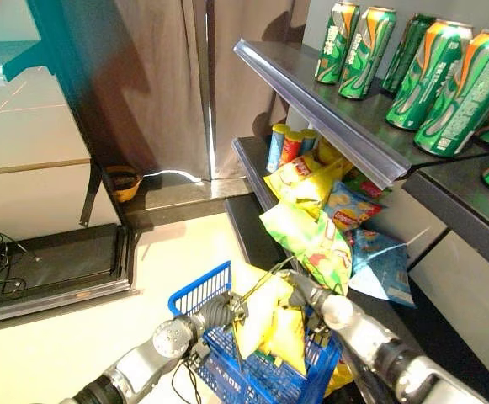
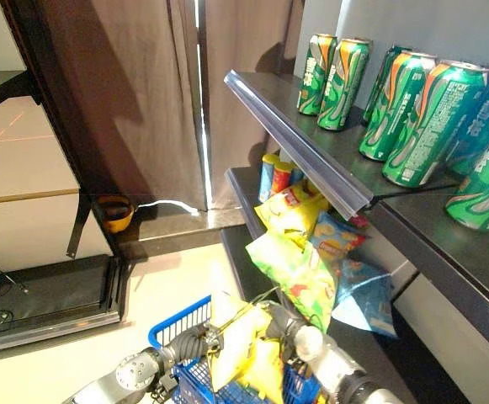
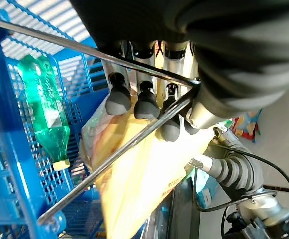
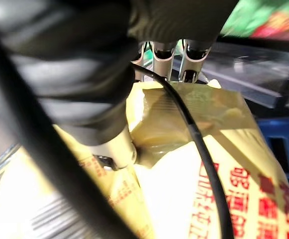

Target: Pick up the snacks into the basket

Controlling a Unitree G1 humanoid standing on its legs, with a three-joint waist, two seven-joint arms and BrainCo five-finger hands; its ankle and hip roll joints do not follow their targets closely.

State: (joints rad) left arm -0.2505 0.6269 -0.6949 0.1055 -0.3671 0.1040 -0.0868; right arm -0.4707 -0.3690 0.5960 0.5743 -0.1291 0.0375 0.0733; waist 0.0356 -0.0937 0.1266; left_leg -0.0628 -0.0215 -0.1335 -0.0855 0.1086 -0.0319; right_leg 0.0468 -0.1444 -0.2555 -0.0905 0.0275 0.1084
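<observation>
A blue plastic basket [image 1: 200, 291] hangs low in front of the shelves. My left hand [image 1: 220, 310] has its fingers [image 3: 133, 99] curled round the basket's wire handle [image 3: 109, 155]. My right hand [image 1: 313, 296] is shut on a yellow snack bag [image 1: 269, 324], holding it upright over the basket's opening, its lower part inside the rim. In the right wrist view the thumb and fingers [image 4: 160, 59] pinch the top of that bag [image 4: 204, 164]. A green plastic bottle [image 3: 47, 107] lies in the basket.
Several snack bags [image 1: 311, 236] spill off the lower shelf [image 1: 246, 158] to the right of the basket, with snack tubes [image 1: 288, 145] behind them. Green cans [image 1: 446, 84] stand on the upper shelf [image 1: 311, 99]. A dark curtain [image 1: 156, 84] hangs behind.
</observation>
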